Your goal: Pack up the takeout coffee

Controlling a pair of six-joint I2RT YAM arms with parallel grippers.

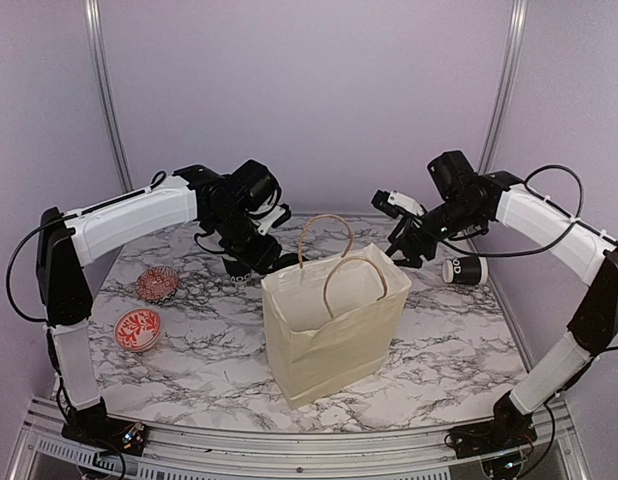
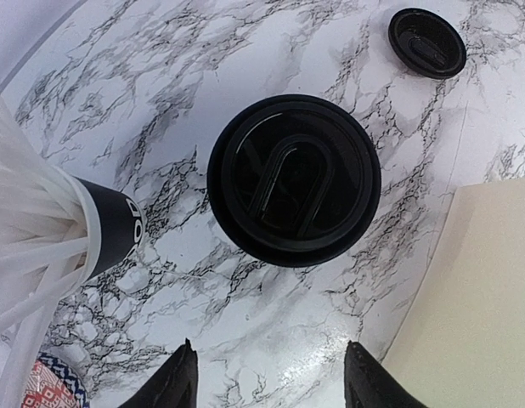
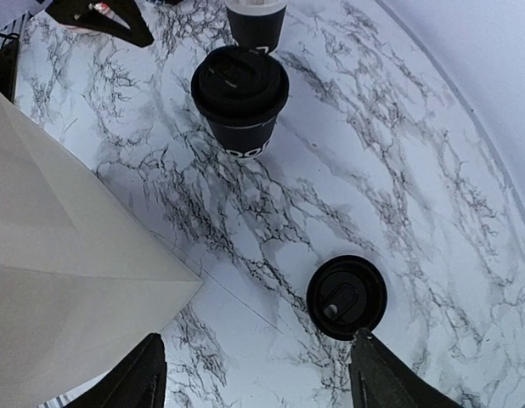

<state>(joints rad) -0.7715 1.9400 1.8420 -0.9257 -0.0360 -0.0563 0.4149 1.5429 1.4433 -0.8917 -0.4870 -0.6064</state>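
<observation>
two end effectors, both mine, stand open with nothing between the fingers. my left end effector hangs straight above the takeout coffee, its two dark fingertips spread less wide than the lid and not touching the cup. the coffee stands upright on the marble bench, lid on, at the rear left of the cream paper bag, near the bag's back corner but apart from it.

just beside the coffee, on the side away from the bag, stands a like black cup filled with white wrapped straws; in my left wrist view a strip of bench shows between the two. a loose black lid lies flat on the bench behind the bag, well apart from the coffee.

my right end effector hovers over the bench behind the bag's right rear corner, fingers apart, with the loose lid below and slightly to one side of them. the bag stands upright and open, both handles raised.

another black paper cup lies on its side near the right edge of the bench. on the left part of the bench sit a ruffled red dish and, nearer my base, a round red dish.
</observation>
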